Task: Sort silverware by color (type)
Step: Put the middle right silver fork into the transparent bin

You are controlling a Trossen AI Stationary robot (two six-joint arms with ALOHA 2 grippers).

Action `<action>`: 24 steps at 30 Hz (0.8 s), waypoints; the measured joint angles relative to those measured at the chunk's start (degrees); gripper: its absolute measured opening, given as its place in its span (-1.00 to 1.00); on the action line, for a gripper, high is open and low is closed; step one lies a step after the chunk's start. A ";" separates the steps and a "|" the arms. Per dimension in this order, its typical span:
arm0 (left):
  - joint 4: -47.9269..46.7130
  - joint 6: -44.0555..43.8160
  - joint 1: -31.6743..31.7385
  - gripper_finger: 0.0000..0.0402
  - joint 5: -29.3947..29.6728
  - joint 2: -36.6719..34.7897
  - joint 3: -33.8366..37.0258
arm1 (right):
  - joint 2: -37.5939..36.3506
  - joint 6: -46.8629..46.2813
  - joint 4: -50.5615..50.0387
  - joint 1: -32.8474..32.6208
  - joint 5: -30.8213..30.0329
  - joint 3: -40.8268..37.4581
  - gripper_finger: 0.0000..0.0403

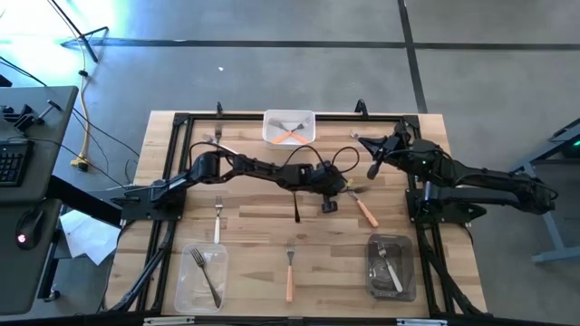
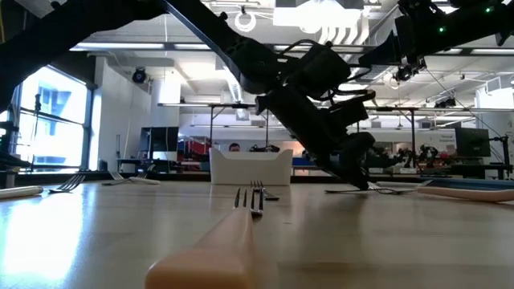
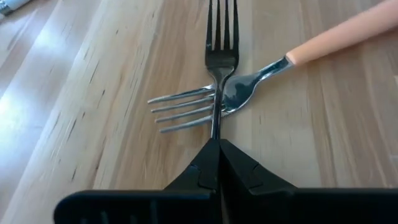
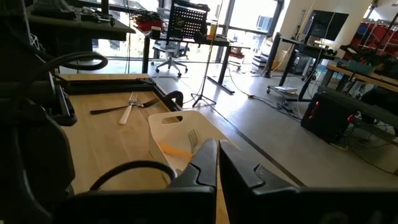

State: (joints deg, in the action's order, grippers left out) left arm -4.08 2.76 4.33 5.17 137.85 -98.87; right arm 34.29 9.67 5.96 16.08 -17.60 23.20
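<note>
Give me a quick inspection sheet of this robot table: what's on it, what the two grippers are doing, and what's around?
Surface: wooden table in a black frame.
Job's things: dark fork held over an orange-handled fork it crosses; another orange-handled fork near the front edge; white-handled fork loose on the left.
Trays: white tray holding orange-handled forks; clear tray and grey tray each with a fork.
Clutter: nothing seen.
Grippers: left gripper shut on the dark fork at mid-table; right gripper shut, empty, raised at the right rear.
Cables: black loops on the left arm; yellow cable on the floor.
Surroundings: desk with keyboard at left.
</note>
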 joint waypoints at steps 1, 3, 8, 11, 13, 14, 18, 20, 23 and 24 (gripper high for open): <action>0.22 -0.02 -0.12 -0.99 0.01 -0.53 0.66 | -0.24 -0.18 -0.22 0.00 0.00 0.00 -1.00; -0.01 0.25 -0.43 -0.99 0.02 -1.53 1.33 | -0.27 -0.20 -0.14 0.02 -0.01 0.02 -1.00; 0.90 1.45 -1.61 -0.92 -0.17 -2.90 1.23 | -0.21 -0.41 -0.20 0.00 -0.03 0.02 -1.00; 1.52 3.29 -2.16 -0.79 -0.16 -2.84 1.24 | -0.21 -0.41 -0.20 0.00 -0.03 0.02 -1.00; 2.89 4.59 -2.31 -0.69 -0.15 -2.79 1.26 | -0.21 -0.42 -0.18 0.01 -0.05 0.02 -1.00; 4.11 4.83 -2.24 -0.64 -0.09 -2.56 1.22 | -0.21 -0.52 -0.17 0.00 -0.08 0.02 -1.00; 5.36 1.08 -0.50 -0.48 -0.74 -2.08 1.18 | -0.19 -0.65 -0.15 0.01 -0.19 0.02 -1.00; 5.42 0.49 0.47 -0.42 -2.59 -2.08 1.20 | -0.19 -0.65 -0.11 0.00 -0.19 0.02 -1.00; 5.40 0.73 1.10 -0.40 -3.33 -2.08 1.18 | -0.19 -0.65 0.20 0.00 -0.18 0.02 -1.00; 5.40 0.89 1.08 -0.40 -3.99 -2.08 1.18 | -0.19 -0.65 0.26 0.00 -0.16 0.02 -1.00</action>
State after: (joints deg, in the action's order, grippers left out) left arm 1.32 3.65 5.41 1.18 135.76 -97.69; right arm 34.11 9.02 6.22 16.08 -17.76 23.22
